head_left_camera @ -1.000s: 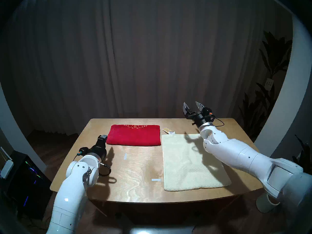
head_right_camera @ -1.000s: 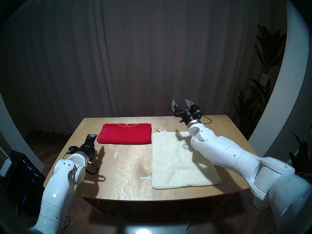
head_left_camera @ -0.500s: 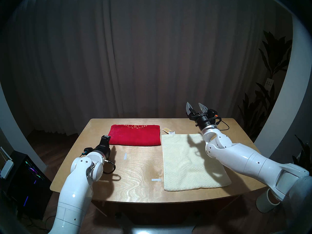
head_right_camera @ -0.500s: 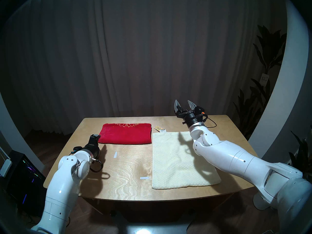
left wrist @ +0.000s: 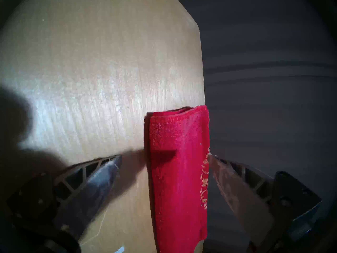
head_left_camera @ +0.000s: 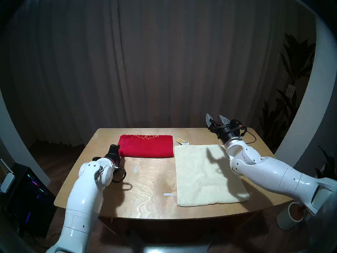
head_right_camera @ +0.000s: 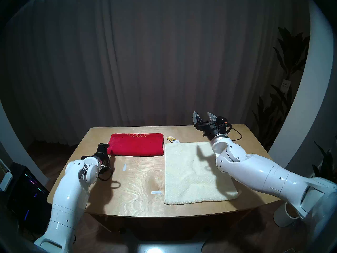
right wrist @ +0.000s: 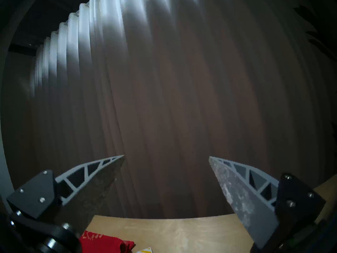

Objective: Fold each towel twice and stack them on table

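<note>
The left claw (left wrist: 165,158) gapes wide around the red towel's (head_left_camera: 145,146) left end; the right claw (head_left_camera: 216,119) hangs wide, empty. The striped tag's (head_left_camera: 182,141) print is unreadable.

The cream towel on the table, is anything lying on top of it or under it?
Nothing lies on the cream towel; only the right arm's shadow falls across it. It lies flat on the table. What is beneath the cloth is covered and cannot be seen.

head pair overlooks table (head_left_camera: 145,192), wrists close

Two towels (head_left_camera: 145,146), one table (head_left_camera: 145,201), two pincers (head_left_camera: 217,119).
</note>
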